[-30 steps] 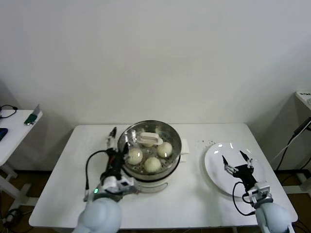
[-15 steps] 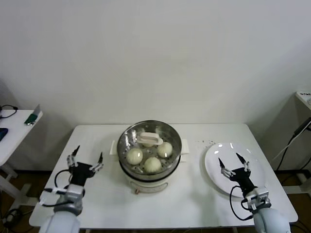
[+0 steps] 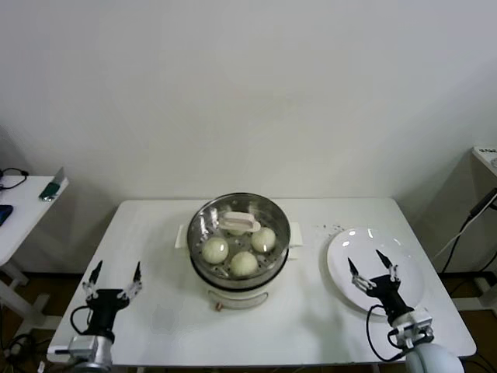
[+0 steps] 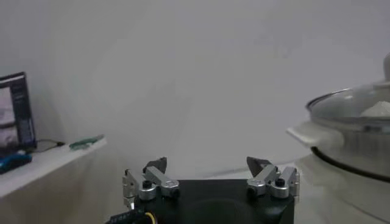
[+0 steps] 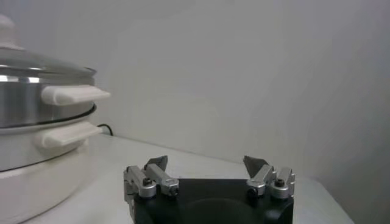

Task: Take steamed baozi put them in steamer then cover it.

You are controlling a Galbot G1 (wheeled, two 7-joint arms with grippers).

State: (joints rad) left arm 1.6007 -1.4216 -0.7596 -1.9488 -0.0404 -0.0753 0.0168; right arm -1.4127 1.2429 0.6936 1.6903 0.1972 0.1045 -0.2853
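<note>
We see the lidded steamer [image 3: 241,245] holding steamed baozi [image 3: 244,263] between our empty, wide-open left hand [image 3: 113,278] and right hand [image 3: 373,267].

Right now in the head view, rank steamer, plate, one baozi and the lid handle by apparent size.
1. steamer
2. plate, somewhat smaller
3. and 4. baozi and lid handle: look alike, too close to rank

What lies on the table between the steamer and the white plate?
In the head view, only a few dark specks lie on the table between the steamer and the white plate.
</note>
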